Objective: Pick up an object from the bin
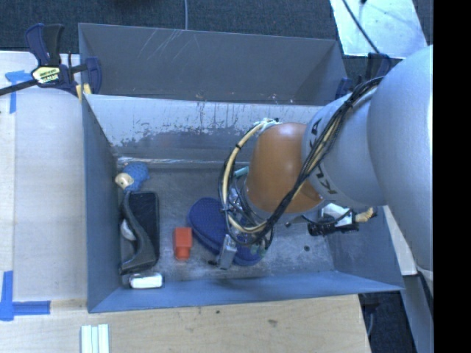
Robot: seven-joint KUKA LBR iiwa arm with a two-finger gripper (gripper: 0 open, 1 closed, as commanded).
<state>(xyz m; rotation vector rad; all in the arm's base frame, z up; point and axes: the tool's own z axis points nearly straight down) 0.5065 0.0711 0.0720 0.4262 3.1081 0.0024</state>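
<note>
Five loose things lie in the bin [99,197], one of each kind. There is one dark blue pad [206,223] at lower centre, one orange block [182,243] just left of it and one long black case [143,230] at lower left. One small white piece [146,280] lies below the case, and one blue-and-tan ball [133,175] sits at its upper end.

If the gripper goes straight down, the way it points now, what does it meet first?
Most likely the dark blue rounded thing, since the gripper hangs over its front edge. Depth is unclear; it may be touching it now.
</note>
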